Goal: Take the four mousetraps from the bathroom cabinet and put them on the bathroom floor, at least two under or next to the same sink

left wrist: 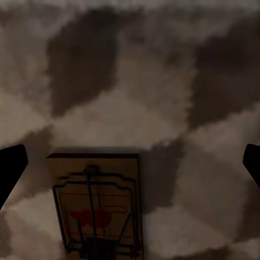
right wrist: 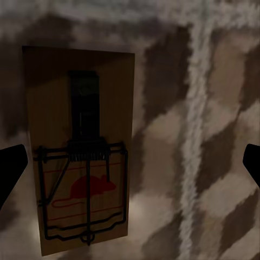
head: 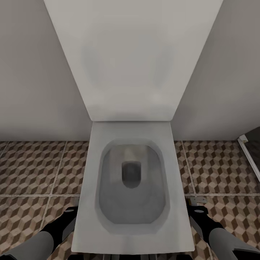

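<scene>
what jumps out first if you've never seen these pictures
A white toilet with its lid up stands dead centre of the head view against a grey wall, on brown, beige and white cube-patterned floor tiles. Both wrist views look down at that floor, each showing a flat wooden mousetrap with a red mouse print lying between open, dark fingertips.

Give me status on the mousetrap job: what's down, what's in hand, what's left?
Down: one mousetrap lies flat on the cube-pattern floor tiles below the left gripper, another mousetrap below the right gripper. In hand: nothing; both grippers' fingers are spread wide. Left: these views cannot settle whether either trap is near the sink, as the robot faces the toilet. The other two traps are unaccounted for.
</scene>
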Tool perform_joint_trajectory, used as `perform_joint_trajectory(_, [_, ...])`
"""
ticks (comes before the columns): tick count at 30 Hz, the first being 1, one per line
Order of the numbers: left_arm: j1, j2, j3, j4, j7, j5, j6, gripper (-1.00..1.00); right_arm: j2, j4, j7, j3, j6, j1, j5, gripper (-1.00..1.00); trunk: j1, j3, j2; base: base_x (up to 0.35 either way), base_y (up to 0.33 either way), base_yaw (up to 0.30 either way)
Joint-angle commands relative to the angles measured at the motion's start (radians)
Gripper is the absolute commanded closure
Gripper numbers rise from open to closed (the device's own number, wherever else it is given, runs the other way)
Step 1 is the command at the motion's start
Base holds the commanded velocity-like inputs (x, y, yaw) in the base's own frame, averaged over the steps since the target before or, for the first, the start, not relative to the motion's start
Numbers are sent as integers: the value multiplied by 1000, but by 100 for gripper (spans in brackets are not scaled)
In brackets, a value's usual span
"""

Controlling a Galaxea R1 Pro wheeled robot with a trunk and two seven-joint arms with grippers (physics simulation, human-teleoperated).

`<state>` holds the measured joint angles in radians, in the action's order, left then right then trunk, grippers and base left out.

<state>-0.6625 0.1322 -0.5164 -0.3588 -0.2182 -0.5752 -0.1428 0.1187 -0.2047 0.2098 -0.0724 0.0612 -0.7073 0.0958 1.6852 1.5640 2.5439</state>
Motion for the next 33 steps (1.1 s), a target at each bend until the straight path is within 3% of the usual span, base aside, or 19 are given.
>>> perform_joint_trajectory(1, [0,1,-8,-3,-8,-8,-5,-100,-1,-2,0,-7,6,0,10,-100,0,1,0,0,0,0])
perform_joint_trajectory(23, [0,7,-9,-3,-9,-8,-5,-100,-1,-2,0,-7,4,0,10,-100,0,1,0,-2,0,0])
perform_joint_trajectory(33, [0,7,-10,-3,-8,-8,-7,-100,-1,-2,0,-8,3,0,10,-100,0,1,0,-229,0,0])
